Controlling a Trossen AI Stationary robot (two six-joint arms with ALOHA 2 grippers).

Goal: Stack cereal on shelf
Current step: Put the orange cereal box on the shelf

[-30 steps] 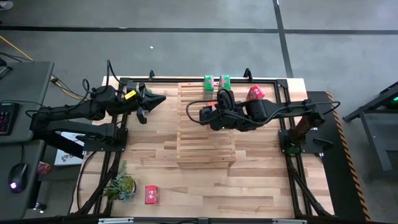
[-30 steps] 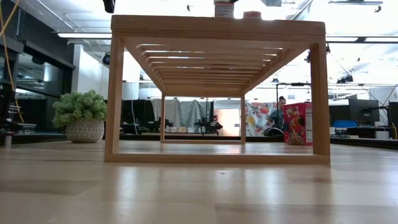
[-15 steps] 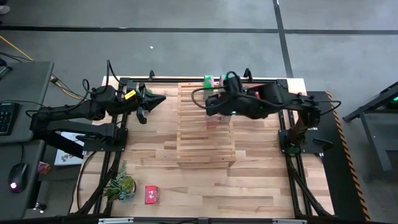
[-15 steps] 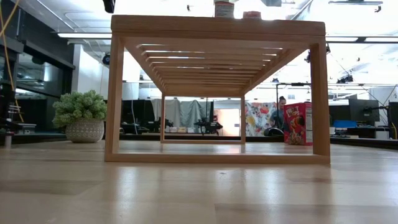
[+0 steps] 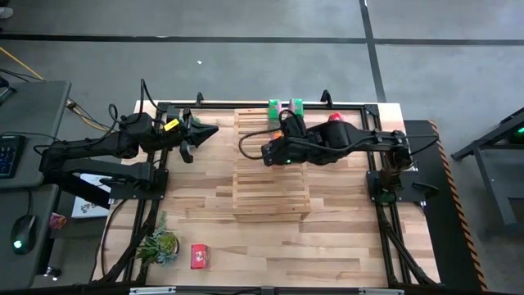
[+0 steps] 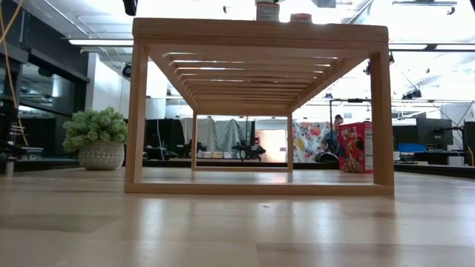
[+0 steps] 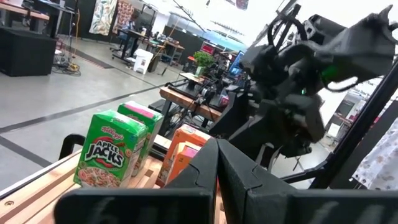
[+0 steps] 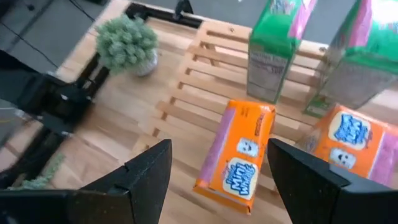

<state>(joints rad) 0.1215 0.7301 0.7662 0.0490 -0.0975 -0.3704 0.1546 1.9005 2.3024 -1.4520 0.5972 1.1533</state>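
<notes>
Right wrist view: an orange cereal box is seen lying flat on the shelf, a second orange box just beside it and two green boxes standing behind. The right gripper is poised above, jaws spread and empty. Centring over the flat box's narrow sides is advised before any closing. The left gripper is parked clenched beside the shelf over the tabletop.

Your butcher-block bench, pale slatted shelf standing mid-bench, green cereal boxes and orange boxes on its top, red box and potted plant directly on your bench.
</notes>
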